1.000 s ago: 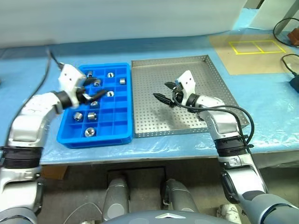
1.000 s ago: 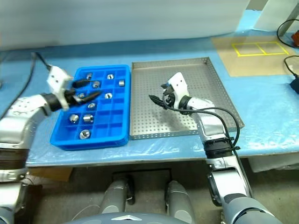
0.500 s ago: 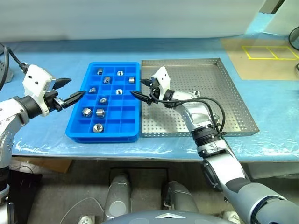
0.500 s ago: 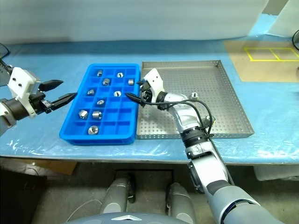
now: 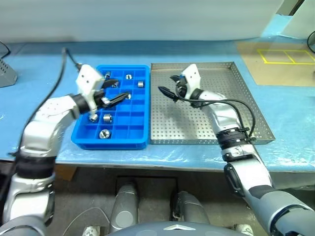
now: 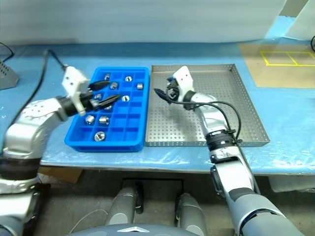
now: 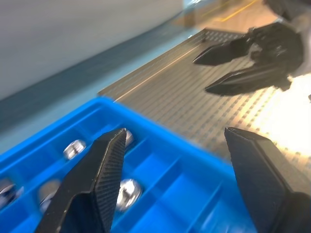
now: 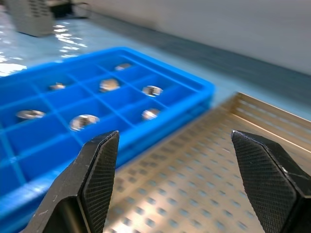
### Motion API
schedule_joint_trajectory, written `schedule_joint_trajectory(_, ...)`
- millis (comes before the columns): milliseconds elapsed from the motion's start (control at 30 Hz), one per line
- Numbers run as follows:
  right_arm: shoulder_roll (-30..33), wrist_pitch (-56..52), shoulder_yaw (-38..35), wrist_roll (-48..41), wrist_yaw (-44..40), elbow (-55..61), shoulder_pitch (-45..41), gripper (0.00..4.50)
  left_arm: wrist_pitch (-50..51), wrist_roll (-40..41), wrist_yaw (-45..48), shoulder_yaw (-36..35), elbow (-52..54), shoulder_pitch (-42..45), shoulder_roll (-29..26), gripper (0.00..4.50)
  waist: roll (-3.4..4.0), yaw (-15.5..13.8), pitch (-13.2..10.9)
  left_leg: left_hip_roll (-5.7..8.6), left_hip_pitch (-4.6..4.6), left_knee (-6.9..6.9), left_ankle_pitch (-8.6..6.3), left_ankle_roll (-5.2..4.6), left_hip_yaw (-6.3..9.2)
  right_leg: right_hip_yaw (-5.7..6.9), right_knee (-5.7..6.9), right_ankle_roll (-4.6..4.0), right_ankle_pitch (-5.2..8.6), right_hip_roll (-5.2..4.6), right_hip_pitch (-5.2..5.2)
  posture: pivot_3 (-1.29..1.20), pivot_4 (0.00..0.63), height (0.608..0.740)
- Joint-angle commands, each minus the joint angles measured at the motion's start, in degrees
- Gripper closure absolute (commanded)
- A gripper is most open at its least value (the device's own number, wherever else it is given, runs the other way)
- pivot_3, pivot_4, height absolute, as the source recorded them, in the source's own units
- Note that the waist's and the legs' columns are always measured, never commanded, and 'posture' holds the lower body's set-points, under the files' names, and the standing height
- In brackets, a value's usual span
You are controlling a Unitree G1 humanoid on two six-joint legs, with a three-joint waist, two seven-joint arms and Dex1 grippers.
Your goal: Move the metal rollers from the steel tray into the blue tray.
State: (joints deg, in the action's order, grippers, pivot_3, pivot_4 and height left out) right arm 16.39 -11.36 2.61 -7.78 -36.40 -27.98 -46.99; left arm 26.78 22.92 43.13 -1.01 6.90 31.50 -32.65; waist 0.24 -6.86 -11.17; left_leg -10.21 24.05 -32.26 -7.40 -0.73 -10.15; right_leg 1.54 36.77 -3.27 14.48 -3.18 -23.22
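Where rollers (image 5: pixel 106 117) lie — one blue tray (image 5: pixel 110 144)

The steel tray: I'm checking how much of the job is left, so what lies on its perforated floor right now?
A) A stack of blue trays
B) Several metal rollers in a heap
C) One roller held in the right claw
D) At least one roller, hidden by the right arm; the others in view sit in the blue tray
D: the steel tray still holds at least one metal roller, hidden by the right arm, the others in view sit in the blue tray, and the right claw hangs open and empty.
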Motion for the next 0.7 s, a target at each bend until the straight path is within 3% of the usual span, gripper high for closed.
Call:
schedule_joint_trajectory(33, 3.11, -0.55, -3.98, 0.78, 4.8, 2.23, -0.83, 0.69, -4.42, -1.97, 1.69, 4.76, -3.63, 3.53, 4.75, 1.07, 0.0, 0.7, 0.0, 0.01, 0.01, -0.01, -0.01, -0.02, -0.01, -0.02, -0.01, 0.0, 0.0, 0.0, 0.0, -0.07, 0.15, 0.74)
schedule_joint_trajectory(233, 8.75, -2.54, -5.77, 2.49, 8.26, 2.4, 1.52, 0.69, -8.92, -3.87, 2.55, 7.7, -10.6, 7.58, 12.36, 1.07, -0.01, 2.89, 0.0, 0.03, 0.04, -0.02, -0.04, -0.09, -0.01, -0.02, -0.01, 0.01, -0.01, 0.04, -0.02, -0.13, 0.15, 0.74)
schedule_joint_trajectory(333, 8.51, -3.94, -5.84, 1.68, 8.09, 0.74, 3.31, 0.69, -10.32, -4.67, 2.5, 7.92, -12.08, 7.91, 14.12, 1.07, -0.01, 4.11, 0.0, -0.01, 0.02, -0.02, -0.05, -0.11, -0.01, -0.03, -0.01, 0.01, -0.01, 0.1, -0.02, -0.12, 0.15, 0.74)
schedule_joint_trajectory(700, 4.71, 0.69, -6.55, 2.0, 8.77, -15.96, -2.62, 0.69, -7.78, -4.25, 2.02, 6.67, -8.11, 4.98, 13.79, 1.07, 0.04, 4.34, -0.01, -0.07, 0.05, -0.37, -0.29, -0.53, -0.03, -0.01, 0.06, -0.04, -0.02, 0.06, 0.07, -0.07, 0.15, 0.74)
